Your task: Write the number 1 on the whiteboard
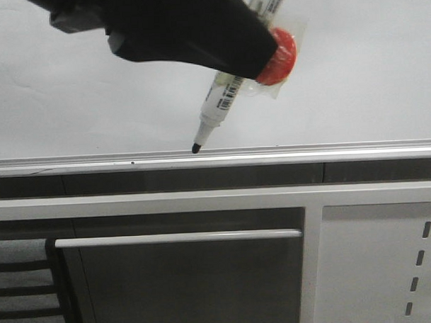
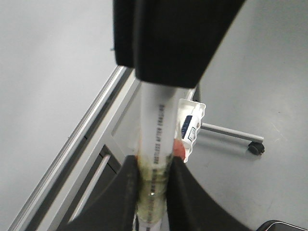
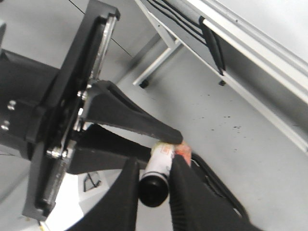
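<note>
**Marker tip at the board's lower rail**

Against the large smooth white-grey whiteboard [image 1: 354, 79], just above its silver aluminium rail [image 1: 307, 155], hangs the black tip of a white barcode-labelled marker [image 1: 217, 108]. Both the left gripper [image 2: 153, 192] and right gripper [image 3: 155, 185] clamp the marker's barrel. No ink stroke shows.
</note>
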Controlling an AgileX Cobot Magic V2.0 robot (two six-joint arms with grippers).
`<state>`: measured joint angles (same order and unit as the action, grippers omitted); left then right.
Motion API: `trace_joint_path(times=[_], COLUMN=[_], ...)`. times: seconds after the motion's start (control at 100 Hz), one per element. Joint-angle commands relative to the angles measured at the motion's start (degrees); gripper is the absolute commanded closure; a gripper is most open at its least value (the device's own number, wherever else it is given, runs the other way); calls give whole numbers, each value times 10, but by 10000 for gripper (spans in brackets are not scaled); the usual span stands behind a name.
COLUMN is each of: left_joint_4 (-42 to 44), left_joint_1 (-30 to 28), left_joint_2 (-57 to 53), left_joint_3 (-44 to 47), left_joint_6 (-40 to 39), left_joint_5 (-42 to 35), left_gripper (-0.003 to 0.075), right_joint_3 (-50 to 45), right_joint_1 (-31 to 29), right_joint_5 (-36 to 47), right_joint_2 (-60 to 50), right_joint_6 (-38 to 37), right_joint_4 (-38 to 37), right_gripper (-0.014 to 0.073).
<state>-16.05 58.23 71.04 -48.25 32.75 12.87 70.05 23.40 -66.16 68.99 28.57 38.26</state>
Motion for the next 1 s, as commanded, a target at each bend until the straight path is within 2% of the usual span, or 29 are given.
trace_joint_path(times=[0.0, 0.04, 0.11, 0.18, 0.3, 0.37, 0.52, 0.65, 0.78, 0.88, 0.99], left_joint_4=[-10, -10, -10, -15, -25, -29, -43, -73, -108, -140, -159], left_joint_1=[4, 4, 4, 3, 3, 2, 2, -17, -63, -102, -143], left_joint_2=[-12, -12, -12, -12, -26, -42, -95, -148, -186, -209, -228], left_joint_3=[-20, -20, -20, -20, -20, -20, -20, -20, -20, -19, -19], left_joint_6=[-1, -1, -1, -1, -1, -1, -6, -7, -7, -7, -7], left_joint_5=[-57, -53, -42, -34, -33, -33, -33, -33, -33, -33, -33], left_gripper=[731, 708, 621, 505, 260, 213, 249, 287, 347, 456, 664], right_joint_3=[18, 18, 18, 18, 18, 17, -37, -142, -238, -293, -318], right_joint_1=[0, 0, 0, 0, 0, 0, 1, 17, 47, 72, 90], right_joint_5=[3, 3, 3, 7, 20, 28, 99, 220, 345, 432, 492], right_joint_2=[-7, -7, -7, -7, -8, -14, -65, -144, -233, -290, -330], right_joint_6=[12, 12, 12, 12, 12, 12, 12, 12, 12, 12, 12], right_joint_4=[35, 35, 34, 29, 9, 3, -2, -15, -15, -15, -15], right_gripper=[663, 663, 663, 654, 648, 645, 638, 635, 635, 635, 635])
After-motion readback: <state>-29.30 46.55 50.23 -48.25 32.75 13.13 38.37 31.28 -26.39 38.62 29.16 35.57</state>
